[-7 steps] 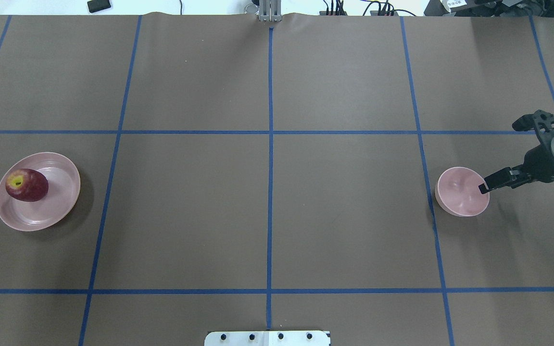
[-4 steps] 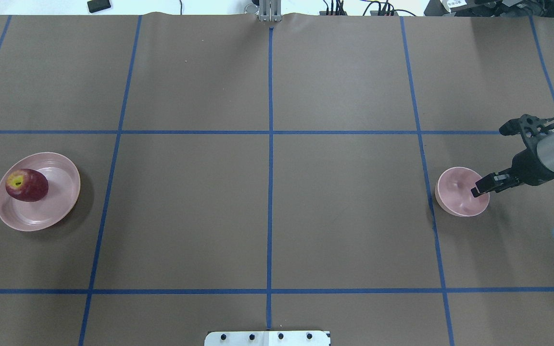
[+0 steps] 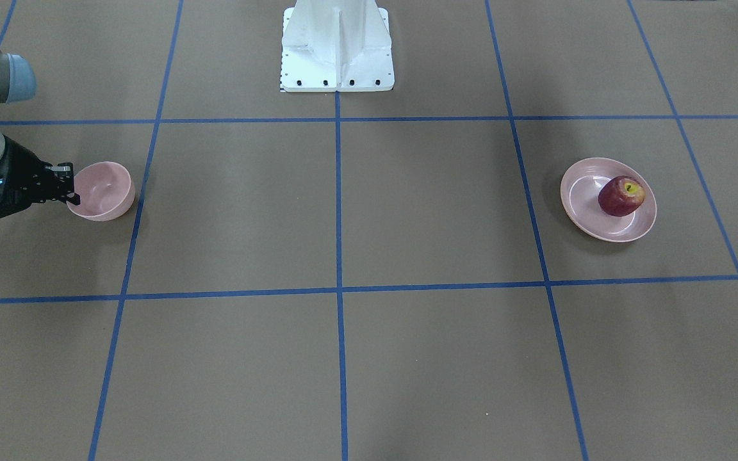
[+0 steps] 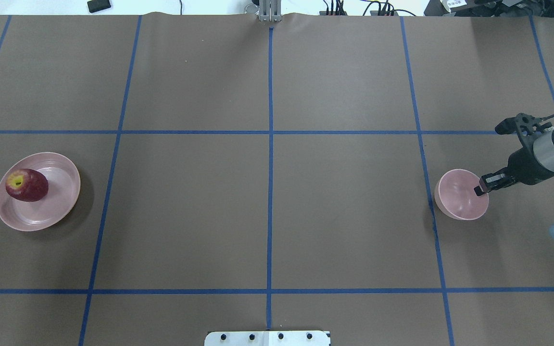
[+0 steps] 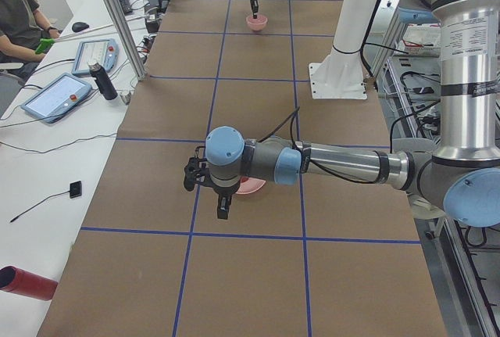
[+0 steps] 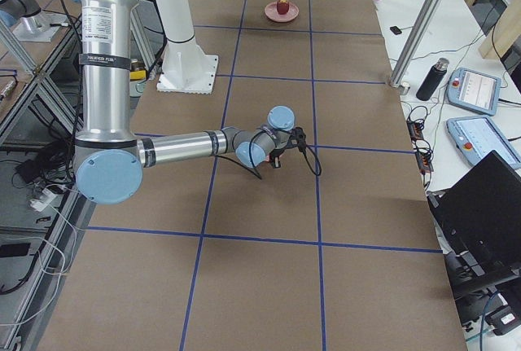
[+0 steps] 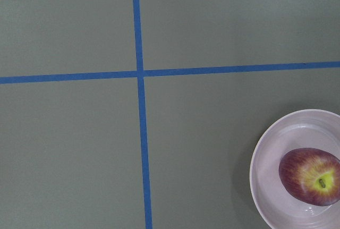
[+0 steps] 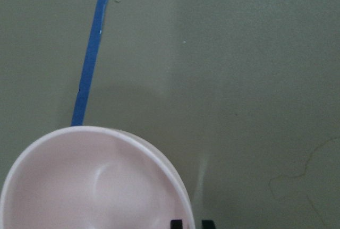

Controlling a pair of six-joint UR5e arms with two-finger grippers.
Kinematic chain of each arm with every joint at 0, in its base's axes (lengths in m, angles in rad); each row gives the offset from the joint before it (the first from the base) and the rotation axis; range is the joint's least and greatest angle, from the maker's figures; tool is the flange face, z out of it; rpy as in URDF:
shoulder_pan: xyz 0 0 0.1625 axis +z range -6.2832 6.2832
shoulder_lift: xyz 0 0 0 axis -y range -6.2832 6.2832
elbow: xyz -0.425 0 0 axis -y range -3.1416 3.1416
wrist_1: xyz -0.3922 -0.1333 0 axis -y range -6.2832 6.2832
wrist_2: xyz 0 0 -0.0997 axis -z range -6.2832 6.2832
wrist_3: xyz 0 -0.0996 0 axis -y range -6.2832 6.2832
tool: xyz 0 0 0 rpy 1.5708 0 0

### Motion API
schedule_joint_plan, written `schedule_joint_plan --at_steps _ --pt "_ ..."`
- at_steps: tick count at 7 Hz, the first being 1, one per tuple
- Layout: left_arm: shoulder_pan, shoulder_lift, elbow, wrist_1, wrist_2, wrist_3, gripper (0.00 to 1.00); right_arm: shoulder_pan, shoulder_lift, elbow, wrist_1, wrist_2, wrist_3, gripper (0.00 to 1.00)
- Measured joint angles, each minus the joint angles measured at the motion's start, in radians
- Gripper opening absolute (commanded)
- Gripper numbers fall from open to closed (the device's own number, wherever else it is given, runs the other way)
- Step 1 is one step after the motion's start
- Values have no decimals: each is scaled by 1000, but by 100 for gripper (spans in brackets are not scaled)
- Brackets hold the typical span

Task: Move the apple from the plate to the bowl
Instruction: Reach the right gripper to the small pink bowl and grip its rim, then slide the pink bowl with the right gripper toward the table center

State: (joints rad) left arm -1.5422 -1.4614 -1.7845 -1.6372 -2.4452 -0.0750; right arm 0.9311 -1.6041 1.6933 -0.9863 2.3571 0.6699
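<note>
Apple (image 4: 27, 185) is not yet moved: it sits on the plate (image 4: 60, 206) at the left end of the tabletop (image 4: 267, 216), on the left part of the dish close to its rim. The bowl (image 4: 459, 202) stands at the right end, well apart from the plate, and it holds nothing. So we judge the transfer itself has not begun, and the whole carry is left to do.

What we do see under way is at the bowl. The right hand (image 4: 480, 189) is at the bowl's right rim, and its wrist camera shows the two fingertips (image 8: 176, 222) close together with the rim between them, so we read it as pinched narrow on the rim. The bowl also looks a little tipped, though we cannot be sure. Our guess is that the bowl may be brought toward the apple before anything is lifted.

The left hand (image 5: 223, 206) hangs off to the plate's outer side. Its own camera looks down on the apple and shows no fingers, so we cannot tell whether it is wide or narrow.

As for how the apple lies, it is tilted. The yellow stem hollow faces up and toward the left, with the dark red body leaning right toward the plate's middle. It is nearly round, but from overhead its longer extent runs left to right, roughly along the stem axis
</note>
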Motion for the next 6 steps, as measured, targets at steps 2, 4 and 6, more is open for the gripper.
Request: schedule_joint_plan --at_steps 2,4,6 --pt "39 -7 1 -62 -8 -55 98 10 96 14 -63 39 100 0" --pt "197 -14 -2 -217 20 -293 97 -61 282 5 -186 -47 271 0" --pt "326 -27 -3 -333 91 -438 98 -149 516 -63 -346 -177 424 0"
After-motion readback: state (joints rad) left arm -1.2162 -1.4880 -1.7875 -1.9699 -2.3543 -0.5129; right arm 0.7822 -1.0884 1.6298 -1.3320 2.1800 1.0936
